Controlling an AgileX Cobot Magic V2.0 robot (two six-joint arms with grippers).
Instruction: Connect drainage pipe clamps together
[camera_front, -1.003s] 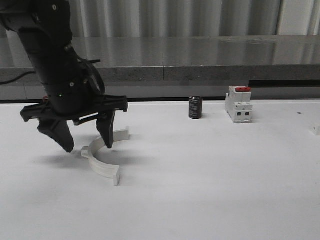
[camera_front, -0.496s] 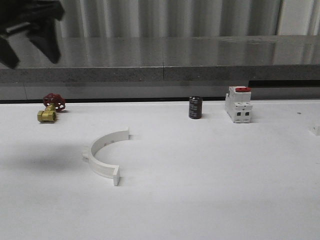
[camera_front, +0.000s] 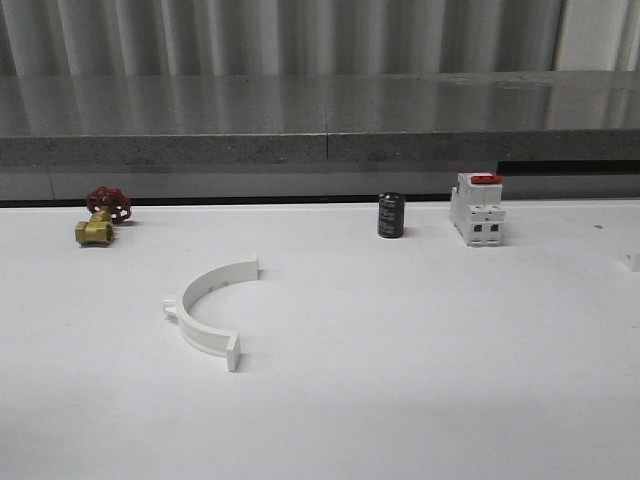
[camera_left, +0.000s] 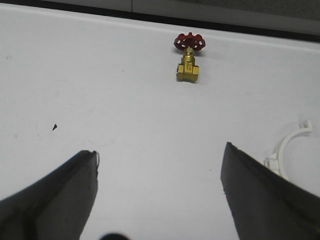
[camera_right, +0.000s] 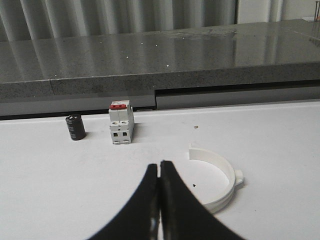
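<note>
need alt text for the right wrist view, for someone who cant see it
The right gripper, fingers shut with nothing between them, hangs over a white table, with a white half-ring pipe clamp lying just beside it. Farther back stand a white breaker with a red top and a small black cylinder, before a grey ledge.

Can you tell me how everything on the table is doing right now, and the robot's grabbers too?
Left clamp half: lying flat, unjoined.
Right clamp half: lying flat, unjoined.
Brass valve: lying down.
Black cylinder: upright.
Breaker: upright.
Left gripper: open, empty.
Right gripper: shut, empty.
</note>
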